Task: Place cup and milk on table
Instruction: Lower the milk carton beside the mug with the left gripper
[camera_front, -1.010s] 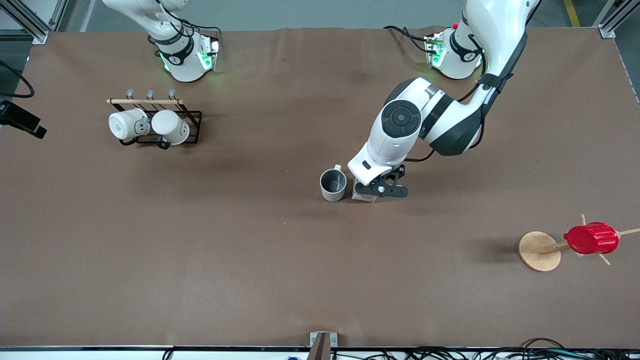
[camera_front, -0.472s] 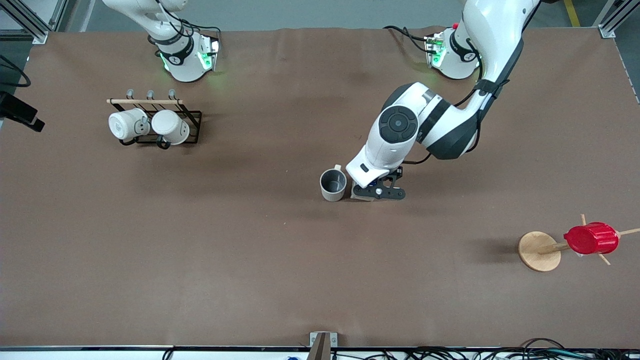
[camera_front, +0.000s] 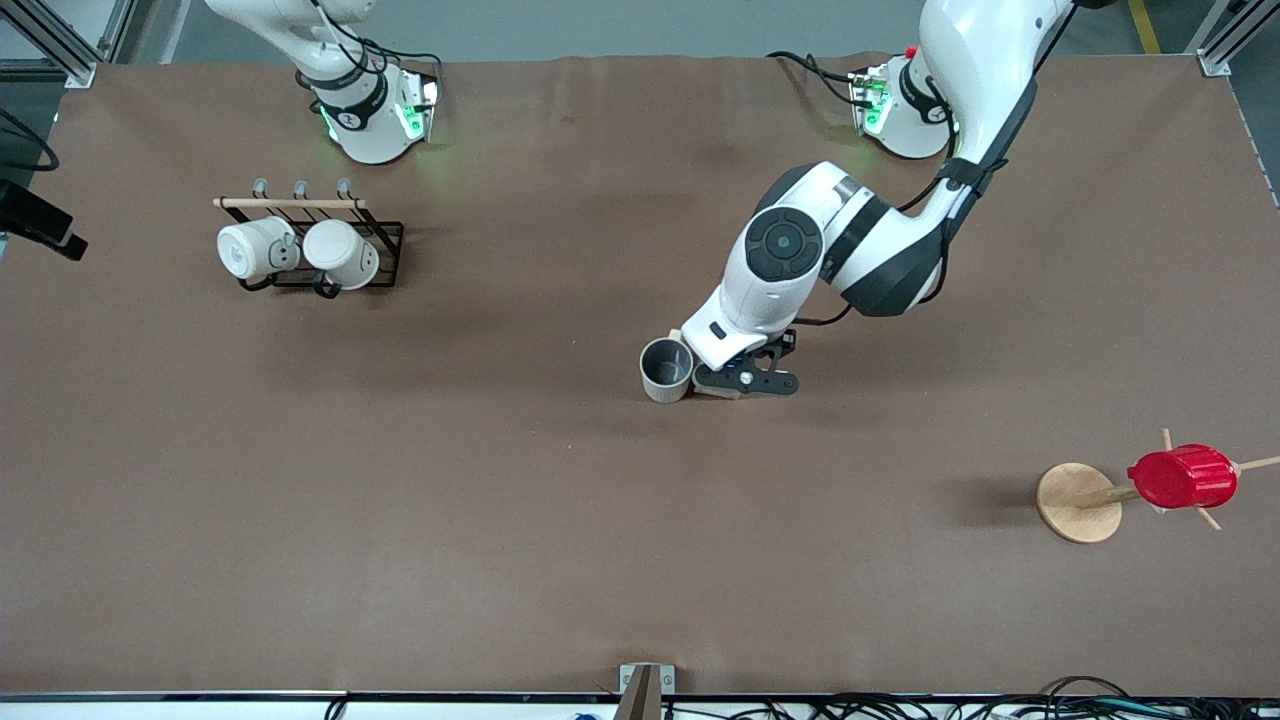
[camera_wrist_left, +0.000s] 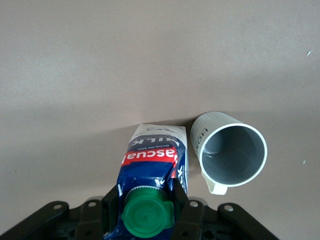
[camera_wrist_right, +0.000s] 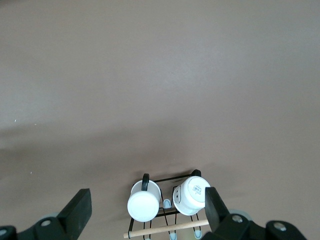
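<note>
front view: near frame centre the left gripper (camera_front: 745, 382) sat low over the table (camera_front: 500, 520), just beside the cup (camera_front: 666, 369).

left wrist view: at the bottom edge its fingers (camera_wrist_left: 111, 202) clamped the milk (camera_wrist_left: 152, 187); the cup (camera_wrist_left: 231, 150) stood alongside.

right wrist view: the right gripper (camera_wrist_right: 145, 212) hung spread open above a mug rack (camera_wrist_right: 167, 207), waiting.

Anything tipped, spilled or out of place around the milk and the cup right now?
Nothing stands out. The cup stands upright on the table, dry inside. The left gripper is shut on the milk right beside the cup, cap on, no spill. The right gripper waits open above the mug rack.
</note>
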